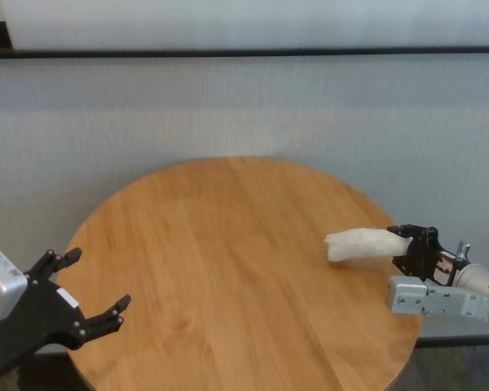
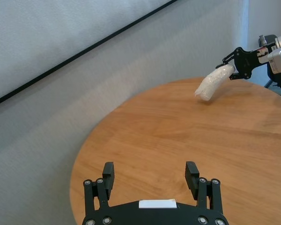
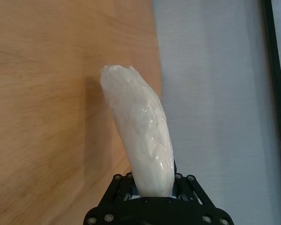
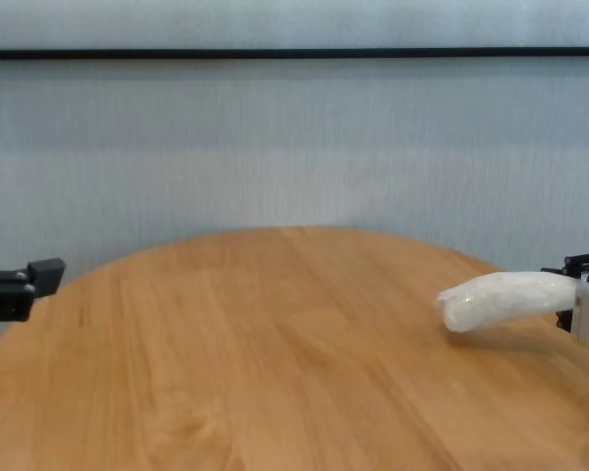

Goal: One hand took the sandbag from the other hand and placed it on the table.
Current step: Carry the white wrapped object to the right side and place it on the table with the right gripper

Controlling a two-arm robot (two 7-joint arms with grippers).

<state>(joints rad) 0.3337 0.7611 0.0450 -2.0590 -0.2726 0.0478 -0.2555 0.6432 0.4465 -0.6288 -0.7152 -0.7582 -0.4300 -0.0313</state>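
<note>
The sandbag [image 1: 360, 243], a soft white sausage in crinkly plastic, sticks out level over the right side of the round wooden table [image 1: 228, 269], a little above the planks. My right gripper [image 1: 407, 243], the claw with the silver wrist and grey box, is shut on its outer end. From the right wrist the sandbag [image 3: 140, 131] rises out of the right gripper [image 3: 152, 190]. My left gripper [image 1: 94, 281], flat and matte black, stands open and empty at the table's near left edge, far from the bag. The left wrist view shows the left gripper [image 2: 150, 171] and, far off, the sandbag [image 2: 213, 82].
A pale wall with a dark horizontal rail [image 1: 244, 52] stands behind the table. Bare wood [image 4: 275, 343] lies between the two grippers. The table's rim [image 1: 407, 358] curves just below the right arm.
</note>
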